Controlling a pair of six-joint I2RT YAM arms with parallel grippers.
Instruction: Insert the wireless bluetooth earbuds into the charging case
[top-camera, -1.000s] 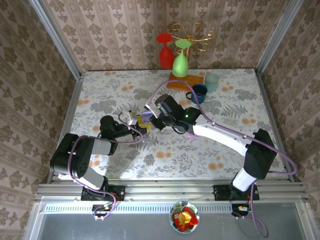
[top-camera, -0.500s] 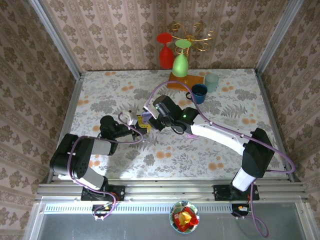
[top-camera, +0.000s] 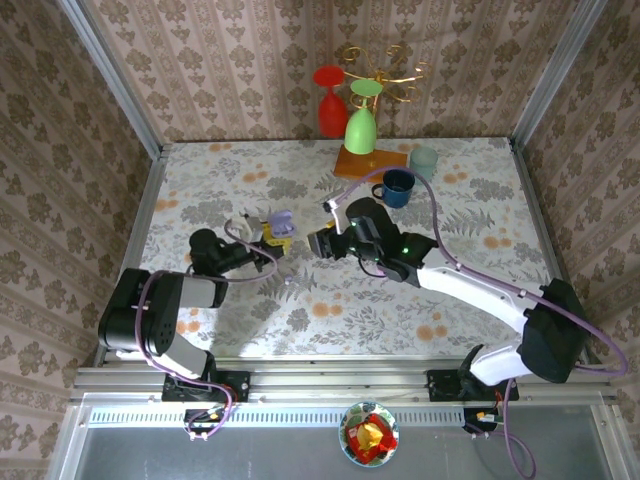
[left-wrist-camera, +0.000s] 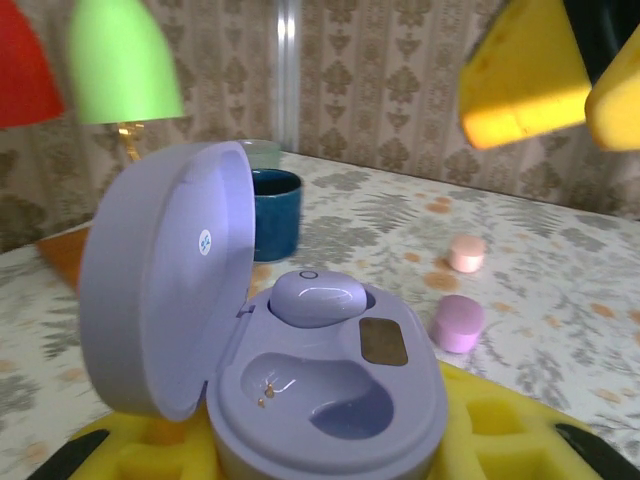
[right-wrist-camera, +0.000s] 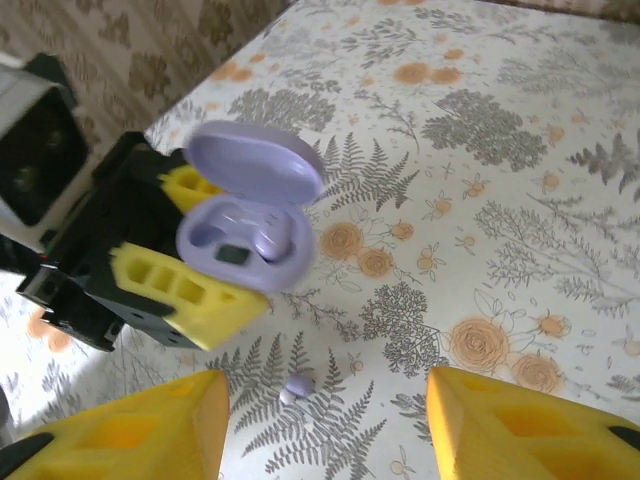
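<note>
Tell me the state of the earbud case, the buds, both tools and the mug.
charging case: lid open, clamped in the left tool, one slot empty
seated earbud: in one slot of the case
loose earbud: lying on the table, outside the case
left tool: shut on the charging case
right tool: open, holding nothing
blue mug: upright

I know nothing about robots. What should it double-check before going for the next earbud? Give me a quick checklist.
1. The lid of the charging case is open: ok.
2. The left tool is clamped on the case: ok.
3. One socket holds the seated earbud: ok.
4. The second socket is empty: ok.
5. The right tool is open, holding nothing: ok.
6. The loose earbud on the table lies right way up: cannot tell.
</note>
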